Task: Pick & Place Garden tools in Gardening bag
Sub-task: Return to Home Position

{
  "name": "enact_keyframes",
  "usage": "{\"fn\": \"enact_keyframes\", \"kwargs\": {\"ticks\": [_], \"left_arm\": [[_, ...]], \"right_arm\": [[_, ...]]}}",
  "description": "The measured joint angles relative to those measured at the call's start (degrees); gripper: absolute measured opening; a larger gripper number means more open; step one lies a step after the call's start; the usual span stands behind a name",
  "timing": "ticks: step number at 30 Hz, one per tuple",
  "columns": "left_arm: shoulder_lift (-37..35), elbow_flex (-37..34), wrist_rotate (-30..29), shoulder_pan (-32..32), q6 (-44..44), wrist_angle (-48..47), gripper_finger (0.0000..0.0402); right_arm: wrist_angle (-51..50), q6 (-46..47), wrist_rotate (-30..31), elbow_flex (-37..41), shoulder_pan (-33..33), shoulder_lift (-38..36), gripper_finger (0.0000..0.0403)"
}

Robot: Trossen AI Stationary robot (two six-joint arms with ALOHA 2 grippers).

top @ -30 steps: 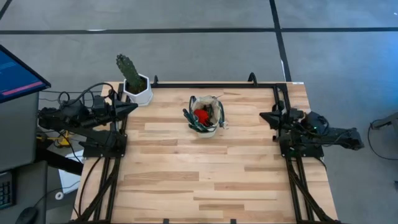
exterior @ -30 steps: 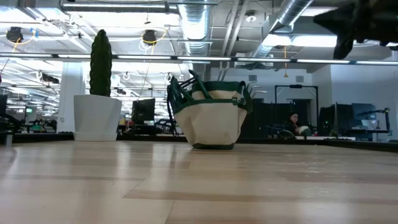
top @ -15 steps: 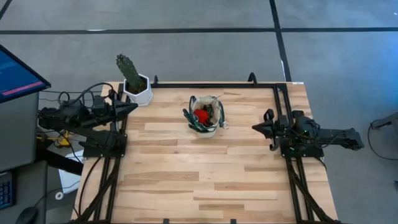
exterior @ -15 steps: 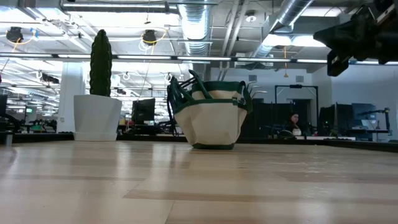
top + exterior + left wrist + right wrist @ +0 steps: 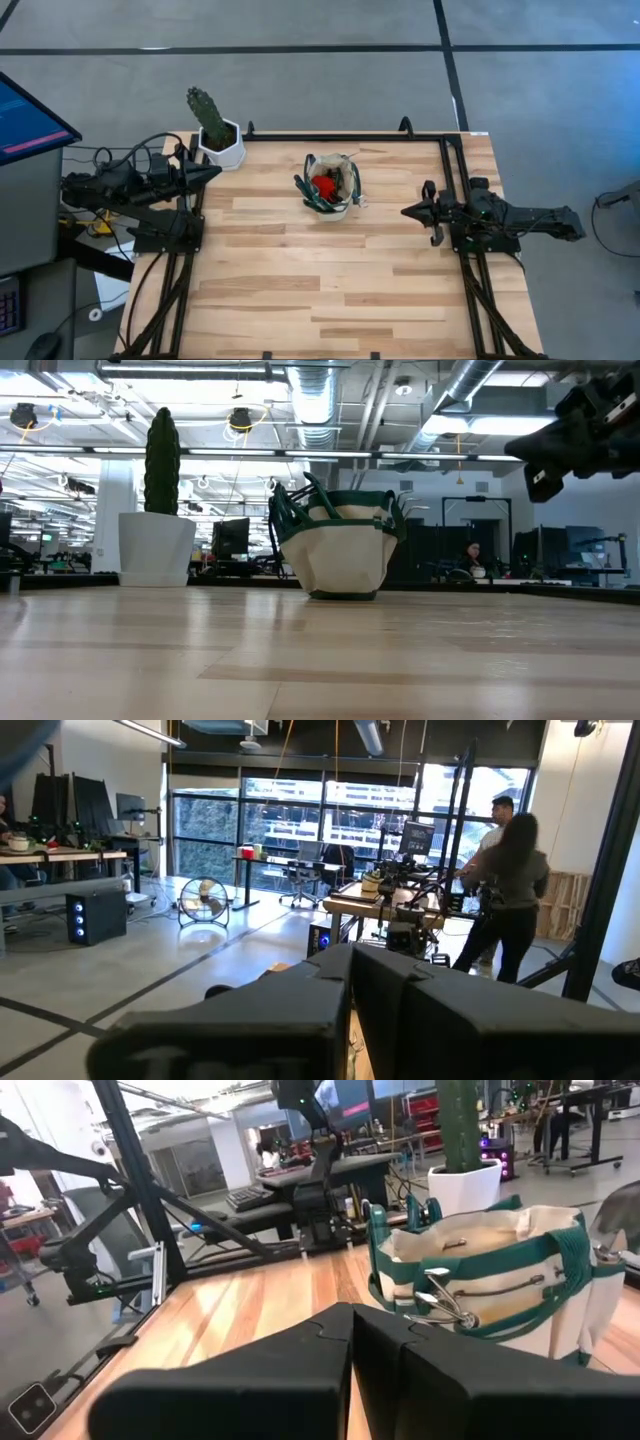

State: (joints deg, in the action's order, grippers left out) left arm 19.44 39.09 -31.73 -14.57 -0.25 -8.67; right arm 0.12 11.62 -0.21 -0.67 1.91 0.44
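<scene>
At mid-worktop, on the light wooden plank worktop [image 5: 330, 280], the small beige canvas gardening bag with dark green trim and straps [image 5: 331, 186] stands upright, mouth open upward. The garden tools are inside it: a red-and-black item [image 5: 324, 186] sits in the middle of the mouth, and dark green handles [image 5: 306, 191] stick out over the rim on the side facing the left arm. From the right wrist view, a bare metal tool part [image 5: 446, 1302] shows at the bag's outer side pocket; I cannot tell which tool it belongs to. No tool lies on the worktop outside the bag. The green cactus in a white hexagonal pot [image 5: 220, 142] stands well apart from the bag, on its left-arm side and somewhat beyond it. The dark left arm [image 5: 120, 190] is parked farther out on that same side of the bag. The left jaws are pressed together on nothing, with the tip just beside the pot. The dark right arm [image 5: 520, 218] sits on the opposite side of the bag, clear of it. The right jaws are pressed together and empty, pointing toward the bag. The low view shows them held above the bag's top. A person in a dark top [image 5: 510, 890] stands in the room past the left arm.
</scene>
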Motion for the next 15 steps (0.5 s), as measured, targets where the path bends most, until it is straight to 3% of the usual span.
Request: {"fn": "enact_keyframes", "kwargs": {"ticks": [15], "left_arm": [[-1.52,0.0,1.83,0.0,0.24,-2.1,0.0001]], "right_arm": [[-0.17,0.0,0.03,0.0,0.13,0.32,0.0]]}}
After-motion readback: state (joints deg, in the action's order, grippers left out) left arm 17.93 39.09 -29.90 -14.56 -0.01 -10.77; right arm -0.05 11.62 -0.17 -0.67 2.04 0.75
